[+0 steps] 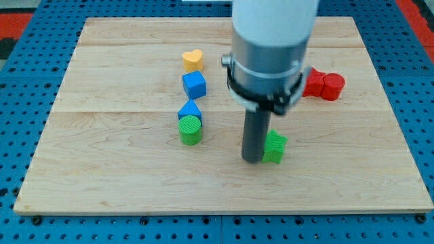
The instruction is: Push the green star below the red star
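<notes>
The green star (275, 147) lies on the wooden board (102, 169) right of centre, partly hidden by my rod. My tip (253, 160) rests on the board touching the star's left side. The red star (313, 83) lies at the view's upper right, partly hidden behind the arm's grey body, with a red cylinder (332, 86) touching its right side. The green star is below and left of the red star.
A yellow heart (193, 59), a blue cube (194, 85), a blue triangle (190, 110) and a green cylinder (190, 129) form a column left of centre. The arm's grey body (271, 47) covers the board's upper middle. Blue pegboard (27, 81) surrounds the board.
</notes>
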`<state>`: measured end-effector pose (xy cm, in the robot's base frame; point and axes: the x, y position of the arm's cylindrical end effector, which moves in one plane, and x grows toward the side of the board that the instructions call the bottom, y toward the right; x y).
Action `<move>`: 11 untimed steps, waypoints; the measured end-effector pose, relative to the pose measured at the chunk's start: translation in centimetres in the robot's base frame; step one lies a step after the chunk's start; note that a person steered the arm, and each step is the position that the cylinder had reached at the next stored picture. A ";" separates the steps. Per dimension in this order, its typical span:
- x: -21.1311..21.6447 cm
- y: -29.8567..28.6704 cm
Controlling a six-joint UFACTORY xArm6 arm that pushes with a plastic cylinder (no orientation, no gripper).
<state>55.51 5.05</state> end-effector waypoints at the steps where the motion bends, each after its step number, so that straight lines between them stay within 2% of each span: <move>1: 1.6 1.4; 3: -7.9 6.5; 4: -2.5 6.9; 5: -0.1 2.6; 6: -5.0 2.0; 8: -6.8 -1.3; 9: -10.2 1.2; 10: -12.3 6.7; 11: -10.4 5.9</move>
